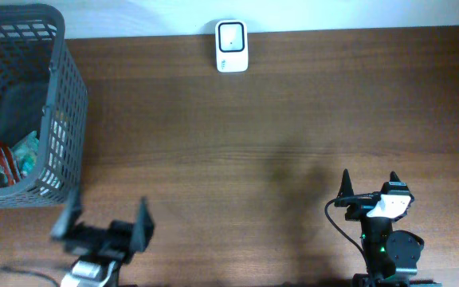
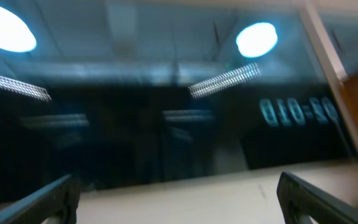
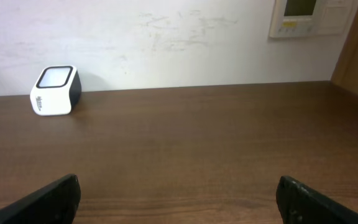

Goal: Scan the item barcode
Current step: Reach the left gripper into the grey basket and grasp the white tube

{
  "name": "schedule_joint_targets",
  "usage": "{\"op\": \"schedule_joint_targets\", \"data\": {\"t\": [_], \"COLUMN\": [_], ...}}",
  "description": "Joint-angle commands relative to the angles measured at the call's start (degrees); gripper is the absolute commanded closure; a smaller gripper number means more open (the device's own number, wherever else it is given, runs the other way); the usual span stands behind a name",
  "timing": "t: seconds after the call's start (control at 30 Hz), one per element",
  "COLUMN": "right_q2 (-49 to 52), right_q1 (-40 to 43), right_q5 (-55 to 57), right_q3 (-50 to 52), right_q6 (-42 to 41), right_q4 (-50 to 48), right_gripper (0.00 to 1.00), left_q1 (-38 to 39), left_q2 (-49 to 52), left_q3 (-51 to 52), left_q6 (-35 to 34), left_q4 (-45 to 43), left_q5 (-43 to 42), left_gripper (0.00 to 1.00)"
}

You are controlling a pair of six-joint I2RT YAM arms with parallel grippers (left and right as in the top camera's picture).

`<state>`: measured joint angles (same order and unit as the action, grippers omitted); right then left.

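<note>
Basket cut by edge; packets inside indistinct; left wrist view blurred.

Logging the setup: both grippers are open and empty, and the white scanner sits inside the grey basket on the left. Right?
No. The white scanner stands on the table by the far wall, outside the grey basket; the overhead view shows it. The left gripper and right gripper are open and empty.

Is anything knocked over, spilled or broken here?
Nothing stands out. The scanner stands upright, the packets lie inside the basket, and the left gripper and right gripper are open, holding nothing.
</note>
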<state>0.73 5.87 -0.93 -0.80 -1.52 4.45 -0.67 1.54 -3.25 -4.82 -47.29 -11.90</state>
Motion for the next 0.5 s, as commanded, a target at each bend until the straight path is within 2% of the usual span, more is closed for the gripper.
{"op": "schedule_joint_targets", "data": {"t": [0.0, 0.07, 0.2, 0.23, 0.3, 0.37, 0.43, 0.47], "right_q2": [-0.3, -0.3, -0.3, -0.3, -0.3, -0.3, -0.3, -0.3], "right_q1": [0.1, 0.1, 0.1, 0.1, 0.1, 0.1, 0.1, 0.1], "right_q5": [0.5, 0.5, 0.5, 0.5, 0.5, 0.5, 0.5, 0.5], "right_q3": [0.5, 0.5, 0.5, 0.5, 0.5, 0.5, 0.5, 0.5], "right_q6": [-0.4, -0.4, -0.5, -0.5, -0.4, -0.4, -0.5, -0.4], "right_q4": [0.1, 0.1, 0.1, 0.1, 0.1, 0.1, 0.1, 0.1], "right_gripper": [0.01, 0.01, 0.01, 0.01, 0.01, 0.01, 0.01, 0.01], "left_q1": [0.1, 0.1, 0.1, -0.6, -4.1, -12.0, -16.0, -17.3], "left_q2": [6.9, 18.9, 44.4, 54.6, 65.2, 82.9, 93.6, 97.0], "left_q3": [-12.9, -27.3, -52.1, -65.2, -82.8, -112.4, -128.4, -132.6], "left_q6": [2.2, 10.1, 21.1, 22.5, 22.4, 18.8, 18.8, 18.8], "left_q4": [-0.4, -0.4, 2.9, 13.7, 36.2, 72.5, 91.1, 97.2], "left_q5": [11.6, 11.5, 14.0, 21.7, 25.2, 24.9, 24.8, 24.8], "left_gripper": [0.01, 0.01, 0.01, 0.01, 0.01, 0.01, 0.01, 0.0]}}
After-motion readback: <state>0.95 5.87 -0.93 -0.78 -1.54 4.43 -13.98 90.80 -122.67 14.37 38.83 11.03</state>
